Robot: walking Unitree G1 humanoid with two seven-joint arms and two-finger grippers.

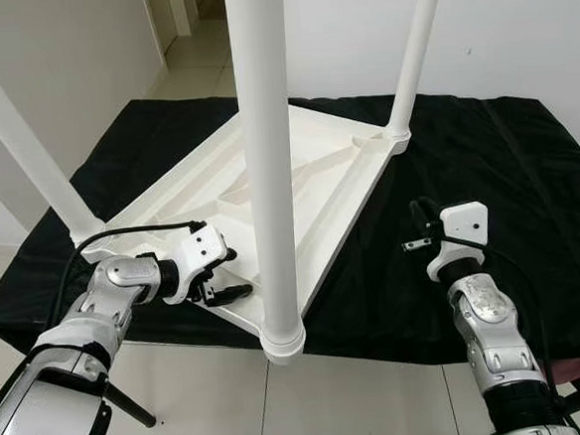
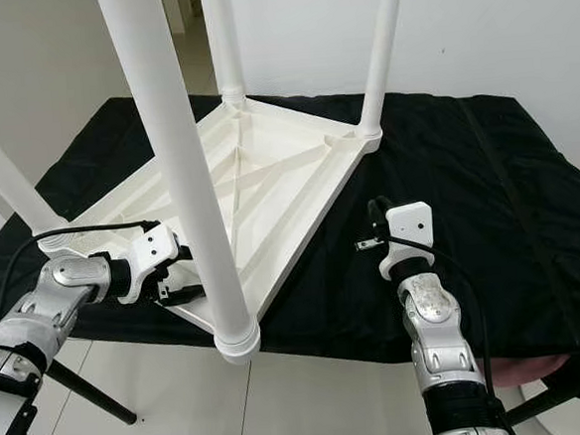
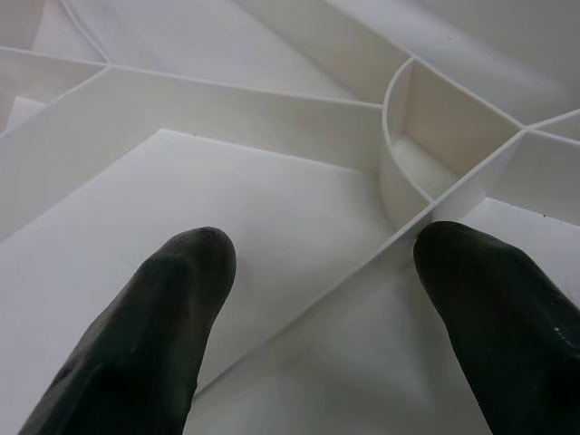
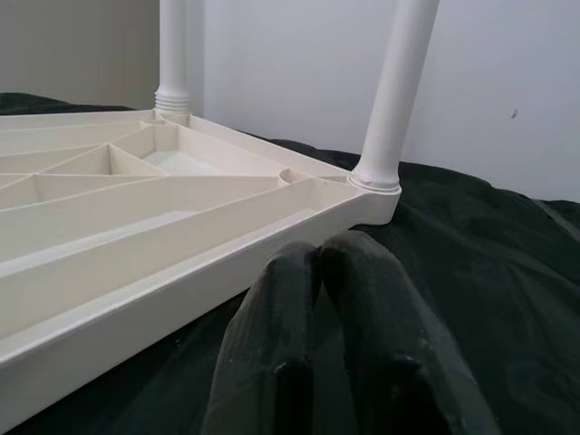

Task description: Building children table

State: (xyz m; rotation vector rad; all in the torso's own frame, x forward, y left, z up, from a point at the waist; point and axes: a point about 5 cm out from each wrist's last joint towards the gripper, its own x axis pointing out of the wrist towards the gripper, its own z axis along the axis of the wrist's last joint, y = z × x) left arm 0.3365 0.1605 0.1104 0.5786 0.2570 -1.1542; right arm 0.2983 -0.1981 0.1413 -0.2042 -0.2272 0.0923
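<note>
A white plastic children's table (image 1: 306, 162) lies upside down on a black cloth (image 1: 511, 177), ribbed underside up. Its round white legs stand upright in the corners: the near leg (image 1: 266, 159), the left leg (image 1: 21, 147), the far right leg (image 1: 413, 55) and the far left leg (image 2: 221, 38). My left gripper (image 1: 232, 273) is open over the table's near left edge, beside the near leg. In the left wrist view its fingers (image 3: 172, 308) spread over a thin rib (image 3: 362, 263). My right gripper (image 4: 317, 258) is shut on nothing, over the cloth right of the table (image 4: 136, 236).
The cloth-covered surface ends just in front of me, with pale tiled floor (image 1: 213, 402) below. A black stand leg (image 1: 129, 406) slants by my left arm. White walls close the back, and a doorway (image 1: 192, 25) opens at the far left. Bare cloth lies to the right.
</note>
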